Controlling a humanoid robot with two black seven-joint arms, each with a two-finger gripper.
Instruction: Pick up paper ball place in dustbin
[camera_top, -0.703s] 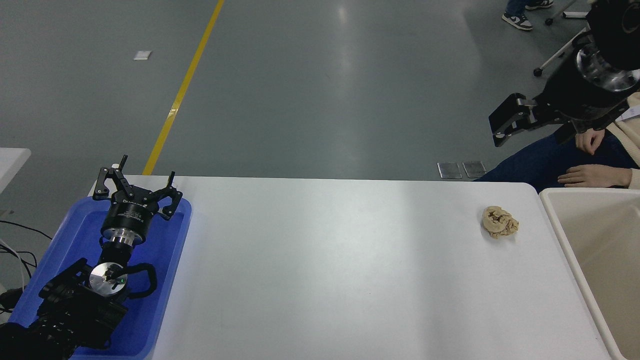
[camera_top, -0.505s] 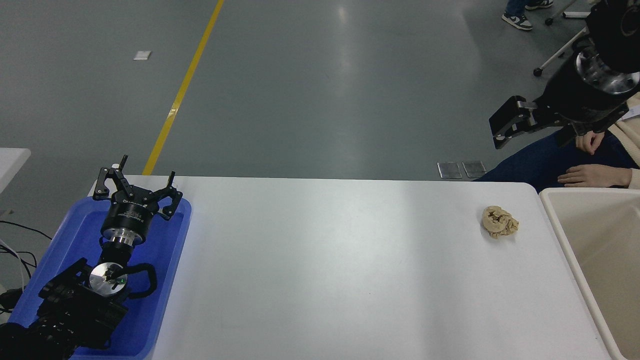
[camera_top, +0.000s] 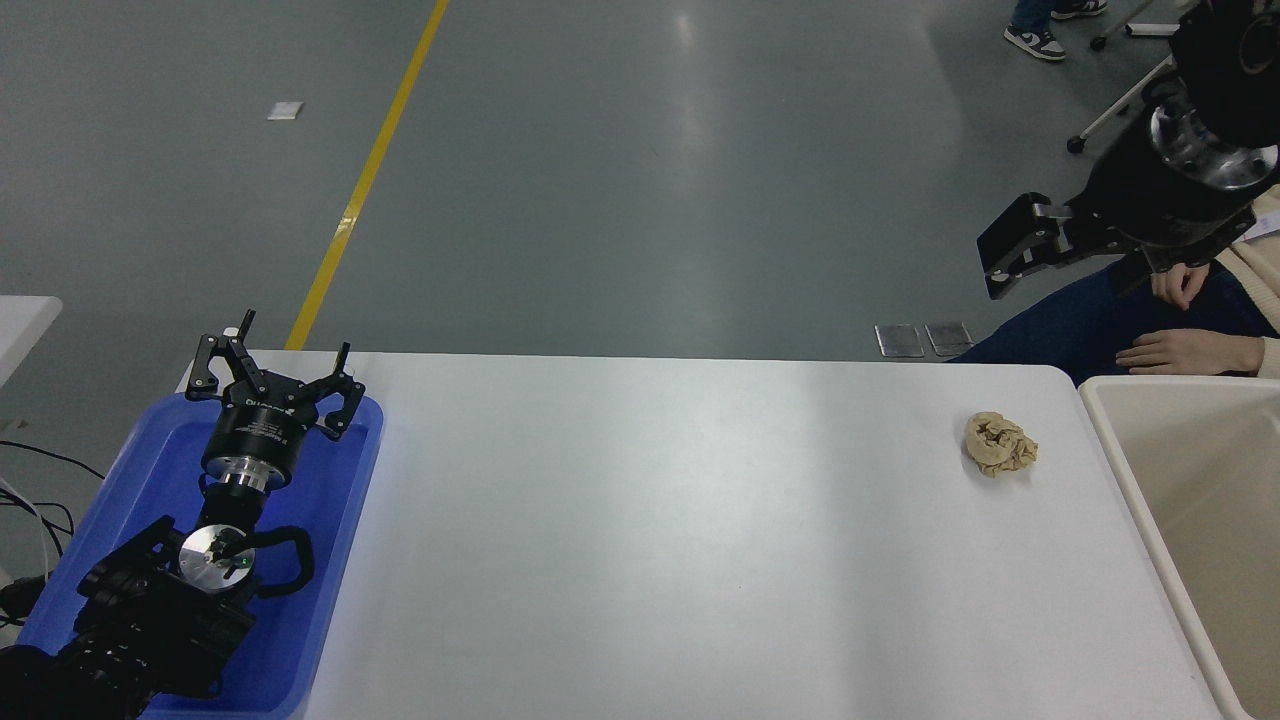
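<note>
paper ball (camera_top: 999, 444) on table (camera_top: 650, 540), beside dustbin (camera_top: 1105, 420)

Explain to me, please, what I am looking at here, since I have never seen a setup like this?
The picture comes from a camera high on a two-armed robot, looking forward and down over its white table. Each black arm ends in a pincer. The left pincer is parked open above a blue tray at the lower left. The right pincer hangs in the air at the upper right, holding nothing; its opening is hard to judge. A crumpled paper ball lies on the table, beside a cream dustbin at the right edge. A seated person's hand rests just behind the bin.
</note>
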